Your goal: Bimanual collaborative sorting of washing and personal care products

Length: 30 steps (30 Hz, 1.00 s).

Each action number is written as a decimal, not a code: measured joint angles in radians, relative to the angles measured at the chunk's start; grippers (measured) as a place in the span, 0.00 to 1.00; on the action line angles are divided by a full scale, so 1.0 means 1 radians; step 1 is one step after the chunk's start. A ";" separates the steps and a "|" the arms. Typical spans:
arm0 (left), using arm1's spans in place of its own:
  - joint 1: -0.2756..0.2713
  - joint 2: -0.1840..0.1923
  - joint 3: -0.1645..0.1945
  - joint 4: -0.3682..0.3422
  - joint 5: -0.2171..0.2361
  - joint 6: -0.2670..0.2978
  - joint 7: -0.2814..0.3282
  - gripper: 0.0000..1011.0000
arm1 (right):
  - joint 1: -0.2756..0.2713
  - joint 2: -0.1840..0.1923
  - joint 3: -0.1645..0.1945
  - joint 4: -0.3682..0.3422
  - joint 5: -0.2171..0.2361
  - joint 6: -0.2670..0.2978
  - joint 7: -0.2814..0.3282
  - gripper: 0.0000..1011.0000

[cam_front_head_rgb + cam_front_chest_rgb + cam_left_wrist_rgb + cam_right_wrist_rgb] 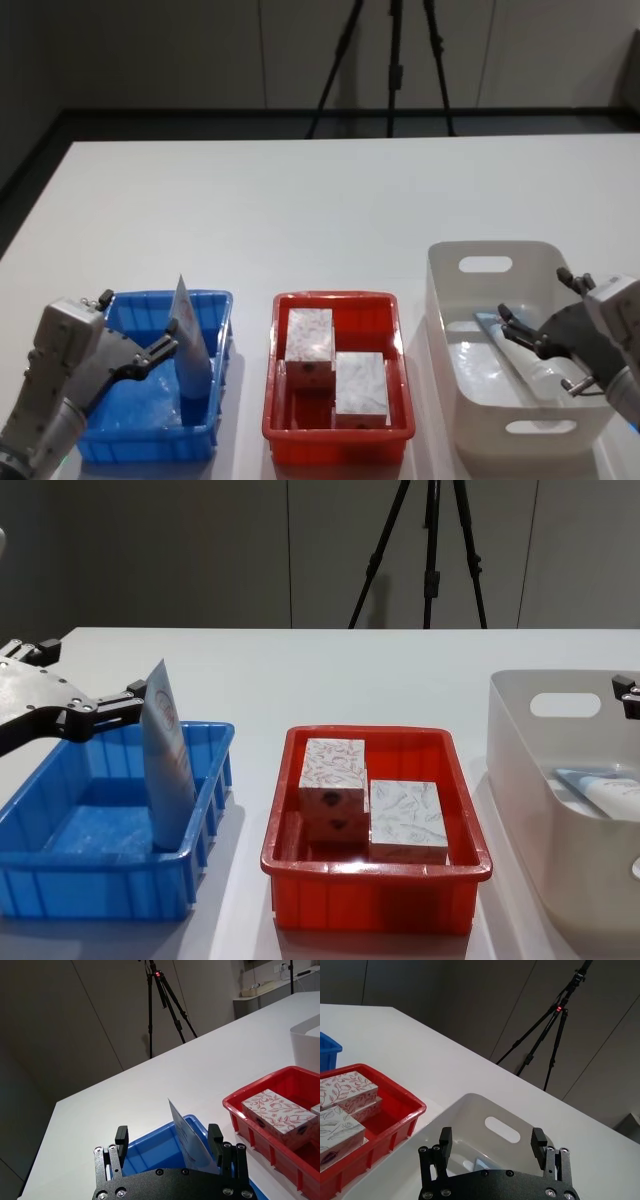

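A pale-blue tube [190, 350] stands upright in the blue bin [150, 440], leaning on its right wall. My left gripper [138, 320] is open over that bin, and the tube [192, 1147] rises between its fingers close to one fingertip [215, 1135]. Another tube [510, 350] lies in the white bin [485, 265]. My right gripper [540, 300] hangs open above it with nothing held. White leafy-patterned boxes [310, 335] lie in the red bin [335, 435]. In the chest view the left box [332, 765] rests on top of another.
The three bins stand in a row along the table's near edge. The white table [320, 210] stretches bare behind them. A black tripod [390, 60] stands on the floor beyond the far edge.
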 joint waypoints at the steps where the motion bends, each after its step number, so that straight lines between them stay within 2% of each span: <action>1: 0.000 0.000 0.000 0.000 0.000 0.000 0.000 0.99 | 0.000 -0.001 0.001 0.001 0.000 -0.002 0.005 0.99; 16: 0.000 0.000 0.000 0.000 0.000 0.001 0.000 0.99 | -0.008 0.004 0.024 0.003 -0.004 -0.032 0.102 0.99; 30: 0.000 0.000 0.000 0.000 0.000 0.001 0.000 0.99 | -0.030 0.024 0.050 -0.030 0.021 -0.050 0.214 0.99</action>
